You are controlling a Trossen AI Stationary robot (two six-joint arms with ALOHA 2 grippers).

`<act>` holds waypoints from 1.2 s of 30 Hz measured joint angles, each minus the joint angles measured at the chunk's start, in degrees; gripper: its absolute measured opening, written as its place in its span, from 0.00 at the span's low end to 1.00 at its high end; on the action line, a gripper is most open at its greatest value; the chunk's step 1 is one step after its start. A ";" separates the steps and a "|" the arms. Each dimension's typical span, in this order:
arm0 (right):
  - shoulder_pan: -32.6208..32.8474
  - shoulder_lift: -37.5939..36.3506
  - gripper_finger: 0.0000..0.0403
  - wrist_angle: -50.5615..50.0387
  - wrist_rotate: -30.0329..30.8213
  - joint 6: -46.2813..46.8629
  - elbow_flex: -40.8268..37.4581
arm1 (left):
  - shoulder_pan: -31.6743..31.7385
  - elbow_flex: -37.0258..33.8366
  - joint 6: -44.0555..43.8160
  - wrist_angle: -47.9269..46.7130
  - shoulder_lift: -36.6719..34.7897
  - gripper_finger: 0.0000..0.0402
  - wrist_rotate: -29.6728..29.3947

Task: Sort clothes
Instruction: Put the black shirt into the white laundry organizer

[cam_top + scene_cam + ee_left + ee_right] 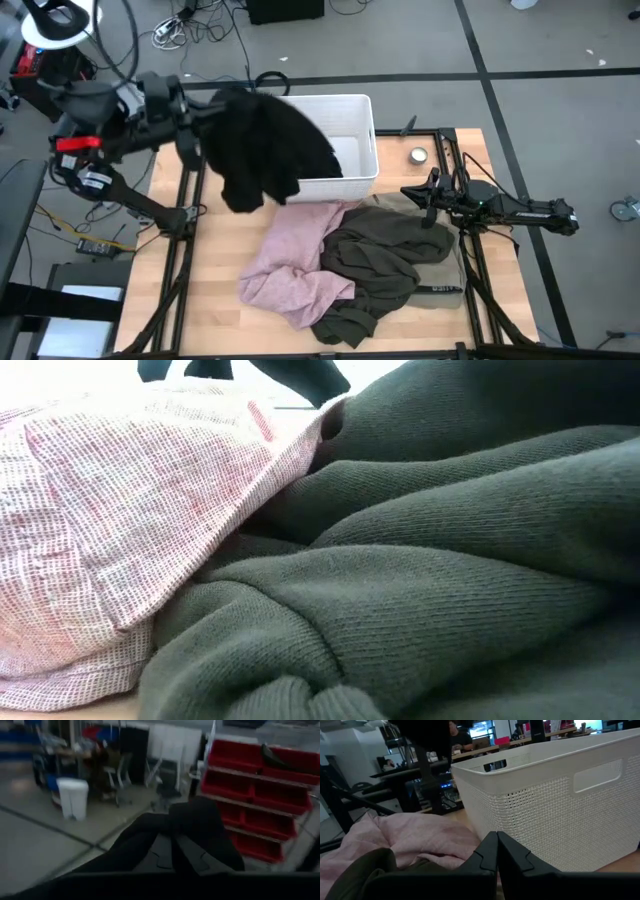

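My left gripper (212, 115) is shut on the black garment (268, 145), held up over the left part of the white bin (362, 140). The pale pink garment (295, 260) lies crumpled on the table in front of the bin, and its right part lies under the olive-brown garment (385, 265). Both fill the low view, pink (110, 530) and olive (450, 590). My right gripper (412, 192) is shut and empty, low beside the olive garment's far right edge, pointing at the bin (560, 815). No teal-blue garment shows; a grey-beige garment lies under the olive one and shows to its right. My left gripper holds the black garment by an upper part (200, 820), and the bunched cloth lies over the shut fingers (192, 855) and hides the place of contact. The fingers come level from the table's left. The garment hangs slack below them, with its lower end (240, 195) beside the bin's near left corner.
A small round silver object (418, 155) lies on the table to the right of the bin. Dark frame rails (470, 270) run along the table's left and right sides. Bare wood (215, 270) shows to the left of the pink garment.
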 joint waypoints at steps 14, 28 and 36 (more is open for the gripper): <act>0.01 -0.02 0.02 0.01 0.00 0.00 0.00 | 15.32 -0.08 9.91 6.09 10.96 0.00 14.68; 0.02 -0.02 0.02 0.00 -0.01 0.00 0.00 | 31.05 -0.13 11.18 -5.09 21.00 0.00 29.57; 0.01 -0.01 0.02 0.01 0.00 0.00 0.00 | 33.01 -0.17 13.47 -11.89 28.95 0.00 32.36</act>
